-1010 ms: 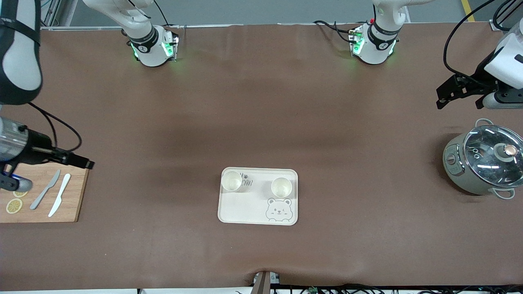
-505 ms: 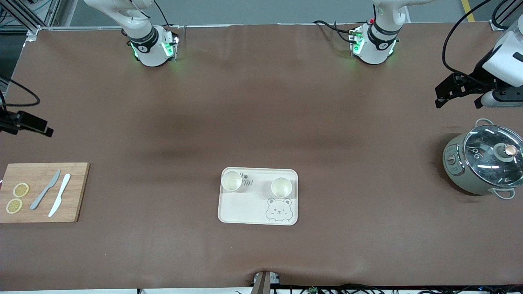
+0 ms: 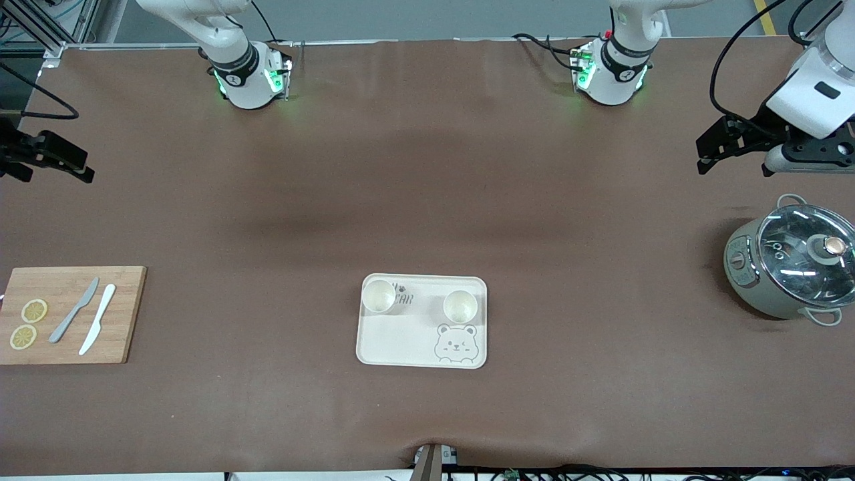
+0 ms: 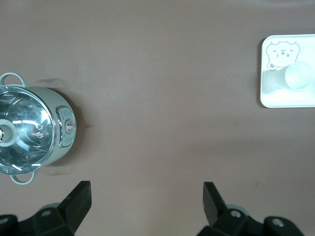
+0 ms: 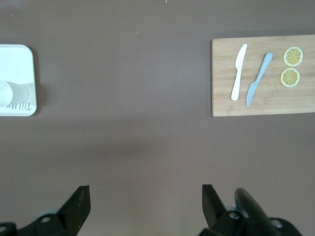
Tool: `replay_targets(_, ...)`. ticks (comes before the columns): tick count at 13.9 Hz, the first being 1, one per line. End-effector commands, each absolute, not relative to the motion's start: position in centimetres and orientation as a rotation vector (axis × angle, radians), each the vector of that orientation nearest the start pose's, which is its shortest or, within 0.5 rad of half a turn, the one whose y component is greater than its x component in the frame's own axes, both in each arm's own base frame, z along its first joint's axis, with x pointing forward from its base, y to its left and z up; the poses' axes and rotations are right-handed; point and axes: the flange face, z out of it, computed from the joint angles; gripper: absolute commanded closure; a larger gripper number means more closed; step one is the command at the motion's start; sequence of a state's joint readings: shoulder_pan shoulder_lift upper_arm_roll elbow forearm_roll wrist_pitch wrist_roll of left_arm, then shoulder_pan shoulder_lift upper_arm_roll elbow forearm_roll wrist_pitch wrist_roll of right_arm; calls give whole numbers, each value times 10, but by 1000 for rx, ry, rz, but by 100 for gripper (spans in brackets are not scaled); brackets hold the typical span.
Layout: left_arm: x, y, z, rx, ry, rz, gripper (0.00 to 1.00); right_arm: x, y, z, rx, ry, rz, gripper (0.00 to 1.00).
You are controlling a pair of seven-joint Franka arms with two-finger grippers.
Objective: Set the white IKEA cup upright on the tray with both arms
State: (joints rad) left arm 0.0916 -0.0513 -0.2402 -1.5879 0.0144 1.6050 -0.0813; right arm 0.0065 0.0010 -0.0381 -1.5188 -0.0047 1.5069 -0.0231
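The cream tray point(image 3: 394, 341) with a bear-face drawing lies at mid-table. Two white cups stand upright on it, one point(image 3: 379, 296) toward the right arm's end and one point(image 3: 460, 306) toward the left arm's end. My left gripper point(image 3: 733, 167) hangs open and empty over bare table at the left arm's end; its wrist view shows the gripper point(image 4: 146, 196), the tray point(image 4: 285, 101) and a cup point(image 4: 298, 76). Over bare table at the right arm's end, my right gripper point(image 3: 53, 175) is open and empty. The right wrist view shows that gripper point(image 5: 146, 196) and the tray's corner point(image 5: 19, 59).
A grey-green pot with a glass lid point(image 3: 788, 267) stands at the left arm's end. A wooden cutting board point(image 3: 120, 314) lies at the right arm's end and carries two knives point(image 3: 87, 317) and two lemon slices point(image 3: 28, 324).
The right arm has pulled off the cutting board toward the bases, leaving the board uncovered. The left gripper has drifted slightly toward mid-table. Both cups and the tray stayed put.
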Motion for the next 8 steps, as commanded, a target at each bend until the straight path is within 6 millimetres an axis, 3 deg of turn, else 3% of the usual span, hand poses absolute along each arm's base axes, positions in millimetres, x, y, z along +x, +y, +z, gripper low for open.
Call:
replay_targets(1,530,-80,655,-3123,122,-119,0,539,-21,643,-3168,-86,-5,0)
replay_targets(8,537,-76,656,-3121,113,-159,0,545,-25,652,-3169,-109,-23,0)
